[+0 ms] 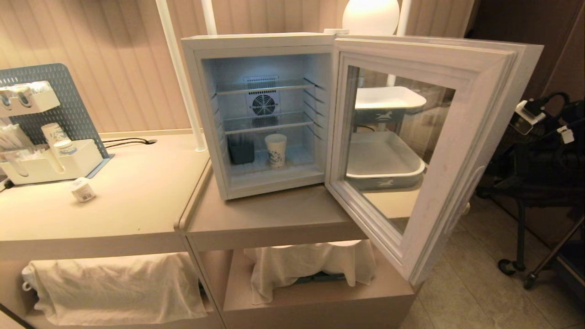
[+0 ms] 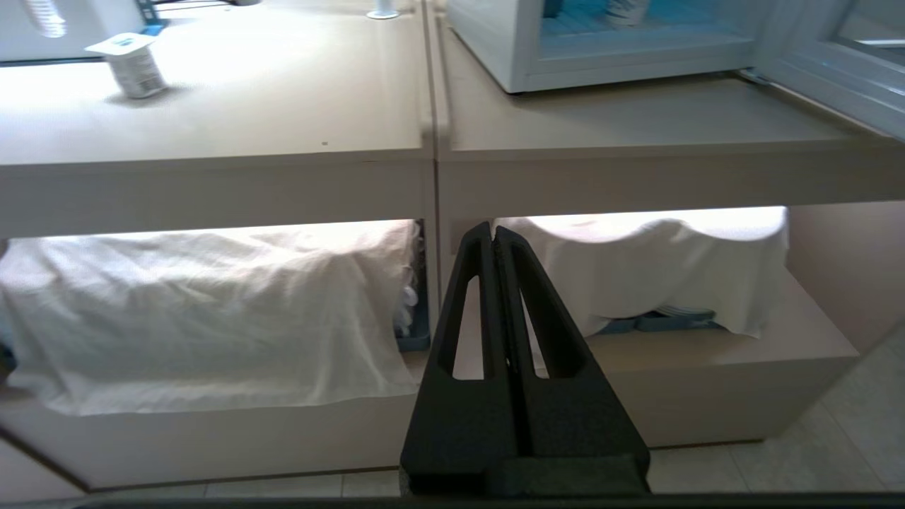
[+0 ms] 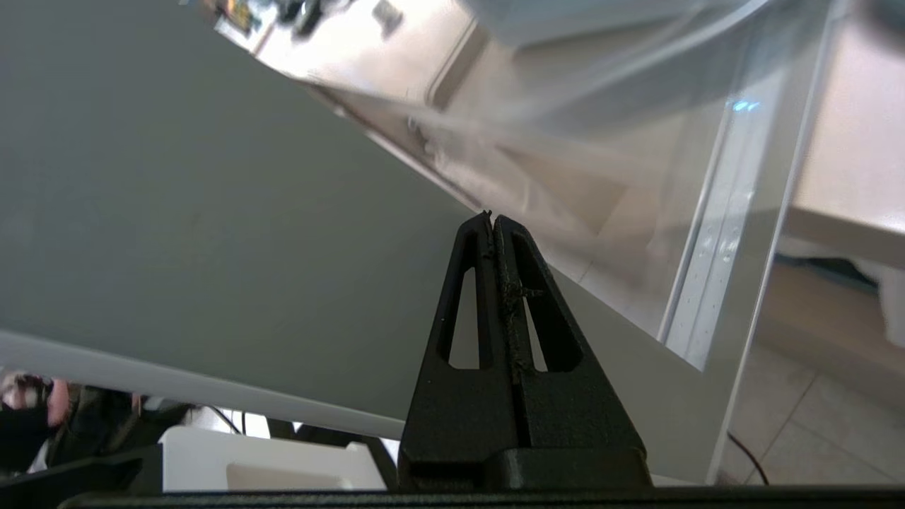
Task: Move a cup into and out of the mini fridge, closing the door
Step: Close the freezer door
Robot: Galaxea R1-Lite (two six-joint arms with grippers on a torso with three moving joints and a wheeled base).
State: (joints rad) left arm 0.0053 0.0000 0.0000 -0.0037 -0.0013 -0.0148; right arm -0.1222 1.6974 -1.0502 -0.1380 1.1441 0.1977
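Observation:
The white mini fridge [image 1: 205, 50] stands open on the counter, lit inside. The cup [image 1: 275, 150], white with a blue print, stands upright on the fridge floor beside a dark box [image 1: 241, 150]. The door [image 1: 475, 151] hangs swung wide to the right, its glass window facing me. Only part of my right arm shows in the head view. My right gripper [image 3: 491, 215] is shut and empty, its tips close to the door's pale outer face [image 3: 212, 233] by the glass edge. My left gripper [image 2: 492, 227] is shut and empty, low in front of the counter's lower shelf.
A small white carton [image 1: 82, 189] lies on the left counter [image 1: 137, 196], near a white organizer [image 1: 50, 162] with cups and a pegboard. White cloths [image 1: 114, 285] cover the lower shelves. Stacked grey trays [image 1: 388, 160] show through the glass. A black wheeled stand [image 1: 539, 183] is at right.

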